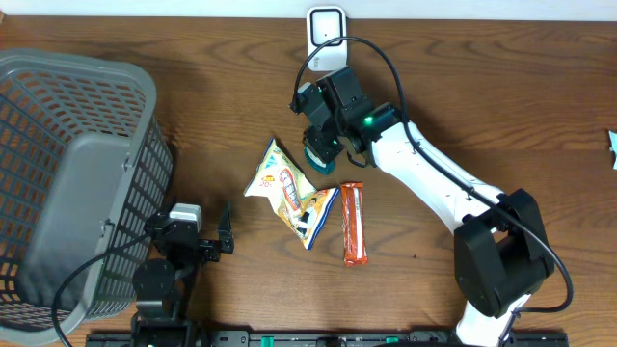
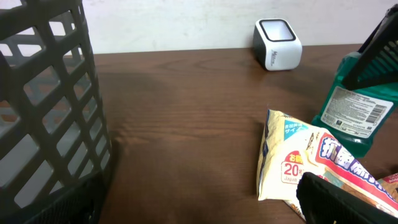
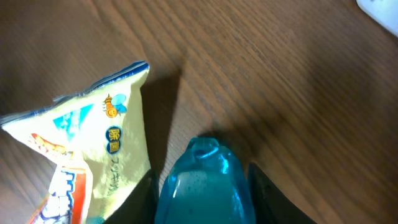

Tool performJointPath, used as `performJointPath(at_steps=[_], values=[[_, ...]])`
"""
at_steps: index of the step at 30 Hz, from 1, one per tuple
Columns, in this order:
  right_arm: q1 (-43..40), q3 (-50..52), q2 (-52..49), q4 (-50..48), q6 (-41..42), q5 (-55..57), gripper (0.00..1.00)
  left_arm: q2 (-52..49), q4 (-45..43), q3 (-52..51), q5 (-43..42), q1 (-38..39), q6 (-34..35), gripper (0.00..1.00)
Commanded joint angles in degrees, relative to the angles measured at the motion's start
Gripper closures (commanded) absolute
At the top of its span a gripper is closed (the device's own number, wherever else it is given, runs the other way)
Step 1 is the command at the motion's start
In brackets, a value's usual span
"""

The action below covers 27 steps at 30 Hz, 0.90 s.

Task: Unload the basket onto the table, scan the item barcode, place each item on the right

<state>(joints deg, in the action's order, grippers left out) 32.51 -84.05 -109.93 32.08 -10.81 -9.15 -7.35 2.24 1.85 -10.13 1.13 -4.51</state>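
Observation:
A teal liquid bottle (image 1: 319, 160) (image 2: 351, 112) stands upright on the wooden table, its white label with a barcode facing the left wrist camera. My right gripper (image 1: 323, 146) (image 3: 202, 183) is over it, shut on the bottle (image 3: 205, 186), one dark finger pressed to each side. The white barcode scanner (image 1: 326, 34) (image 2: 278, 43) (image 3: 379, 9) sits at the table's far edge, just beyond the bottle. My left gripper (image 1: 214, 239) (image 2: 199, 211) rests open near the front left, nothing between its fingers.
A yellow snack bag (image 1: 280, 183) (image 2: 298, 162) (image 3: 93, 143) lies just left of the bottle. An orange bar (image 1: 354, 224) lies in front of it. A grey mesh basket (image 1: 67, 183) (image 2: 43, 93) fills the left side.

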Motion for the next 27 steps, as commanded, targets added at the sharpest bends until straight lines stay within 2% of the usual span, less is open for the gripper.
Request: performJointPath(at_steps=[1,7,11,18,22,27], values=[[0.2,1.0,-2.9,1.1,0.2,2.0,0.84,0.2,0.7,-1.6,0.1,-0.1,0.3,0.02],[0.1,0.1,-1.2,3.2,2.8,0.4,0.97,0.2,0.7,-1.6,0.1,-0.1,0.3,0.02],[-0.7,-0.8,2.9,9.3,0.9,-7.5,0.98,0.2,0.7,-1.6,0.1,-0.1,0.3,0.02],[-3.9,-0.9,16.0,21.0,-4.3,-27.3,0.92,0.2,0.7,-1.6,0.1,-0.1,0.3,0.02],[-5.1,-0.9,22.2,27.2,-4.3,-39.0,0.98,0.2,0.7,-1.6,0.1,-0.1,0.3,0.02],[-5.0,-0.9,27.9,34.5,-9.9,-45.3,0.93,0.2,0.7,-1.6,0.1,-0.1,0.3,0.02]])
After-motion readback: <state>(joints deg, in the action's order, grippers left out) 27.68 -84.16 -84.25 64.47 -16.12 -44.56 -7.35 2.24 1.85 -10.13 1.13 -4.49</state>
